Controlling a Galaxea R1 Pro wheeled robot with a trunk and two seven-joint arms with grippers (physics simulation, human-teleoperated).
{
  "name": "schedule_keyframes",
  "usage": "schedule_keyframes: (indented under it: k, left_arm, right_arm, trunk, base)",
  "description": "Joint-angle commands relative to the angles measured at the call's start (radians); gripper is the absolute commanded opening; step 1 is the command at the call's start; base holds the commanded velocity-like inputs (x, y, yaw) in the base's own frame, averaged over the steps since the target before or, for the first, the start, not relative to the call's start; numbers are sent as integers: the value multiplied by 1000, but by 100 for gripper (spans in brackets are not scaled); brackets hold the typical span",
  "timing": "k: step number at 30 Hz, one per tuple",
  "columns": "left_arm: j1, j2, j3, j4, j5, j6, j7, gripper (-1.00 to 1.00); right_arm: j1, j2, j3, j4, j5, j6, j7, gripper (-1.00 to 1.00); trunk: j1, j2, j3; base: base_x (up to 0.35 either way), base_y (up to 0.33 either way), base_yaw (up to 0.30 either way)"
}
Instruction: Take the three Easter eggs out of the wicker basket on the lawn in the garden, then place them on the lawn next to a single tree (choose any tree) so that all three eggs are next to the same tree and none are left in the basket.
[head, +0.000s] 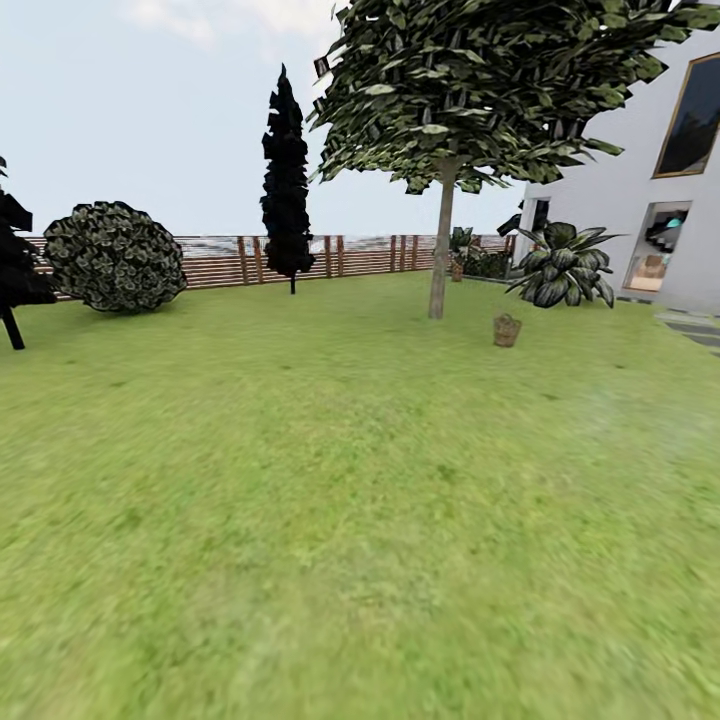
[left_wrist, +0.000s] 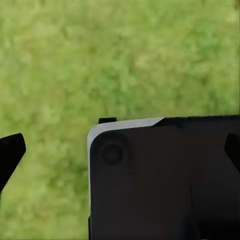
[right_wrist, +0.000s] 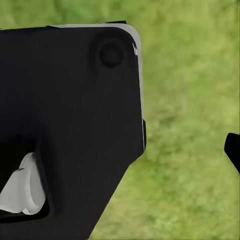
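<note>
So the wicker basket (head: 507, 329) is sitting way out on the lawn (head: 330, 500), far ahead of our jaws and just beside the pale trunk of the leafy tree (head: 438, 250). Handy spot, honestly: once the eggs come out they'd only need to travel a short hop to count as next to that tree. We can't make out any eggs from here, the basket's too small to see inside.

Beyond it there's the broad-leaved plant (head: 562, 265) against the white house (head: 640, 180), the slat fence (head: 300, 258), a dark cypress (head: 286, 180) and a round shrub (head: 113, 256).

In both wrist views, the dark finger tips are at opposite edges with only grass and our own dark body between, so both jaws look spread wide and empty. Makes sense, we reckon we're just driving over.
</note>
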Motion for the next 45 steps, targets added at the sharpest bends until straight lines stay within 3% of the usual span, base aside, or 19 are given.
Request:
schedule_keyframes:
  k: [1,45]
  left_arm:
    - [0,0,-2,1,-1,-3,0,100]
    - [0,0,-2,1,-1,-3,0,100]
  right_arm:
    - [0,0,-7,1,1,-4,0,100]
    - [0,0,-8,1,1,-4,0,100]
  trunk:
    - [1,0,0]
    - [1,0,0]
  base:
    - [336,0,0]
    - [336,0,0]
